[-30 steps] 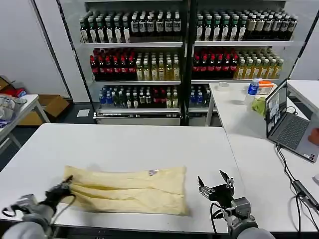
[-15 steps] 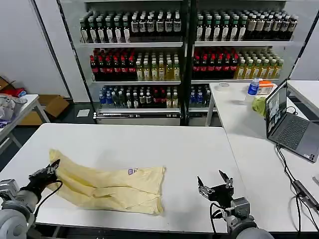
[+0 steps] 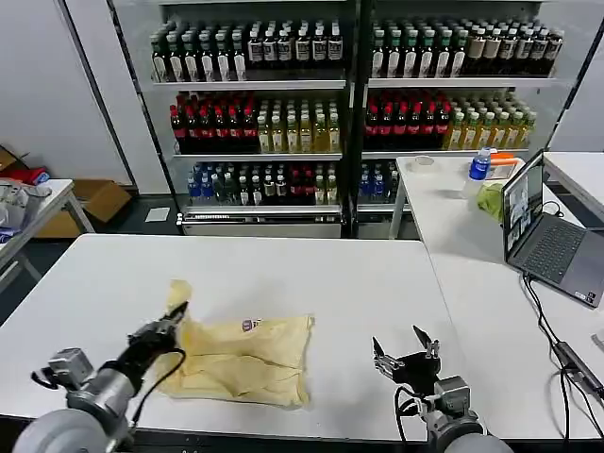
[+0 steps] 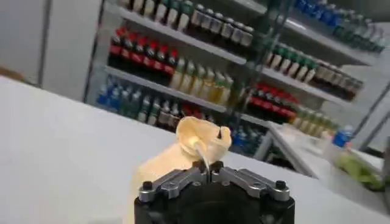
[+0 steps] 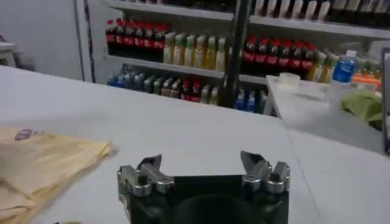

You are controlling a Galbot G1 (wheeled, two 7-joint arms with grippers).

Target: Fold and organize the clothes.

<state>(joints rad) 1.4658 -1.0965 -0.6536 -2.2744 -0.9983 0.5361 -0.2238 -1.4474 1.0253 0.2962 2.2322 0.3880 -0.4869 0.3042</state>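
Observation:
The pale cream-yellow T-shirt (image 3: 247, 357) lies folded lengthwise on the white table (image 3: 311, 274), its purple neck label facing up. My left gripper (image 3: 176, 312) is shut on the shirt's left end and holds it lifted above the rest of the fabric. In the left wrist view the pinched fabric (image 4: 201, 139) bunches up beyond the left gripper (image 4: 209, 168). My right gripper (image 3: 406, 347) hovers open over bare table to the right of the shirt, holding nothing. The right wrist view shows the right gripper (image 5: 202, 164) with the shirt's edge (image 5: 55, 159) off to one side.
A second white table (image 3: 472, 236) adjoins on the right, carrying an open laptop (image 3: 547, 236), a cable, a small yellow-green cloth (image 3: 491, 200) and a bottle (image 3: 480, 164). Shelves of drink bottles (image 3: 311, 104) stand behind. Another table with clutter (image 3: 19, 203) sits far left.
My left gripper pulled the shirt's left end out to the left, then carried it up and rightward over the shirt. The shirt now lies shorter. The right gripper stayed put.

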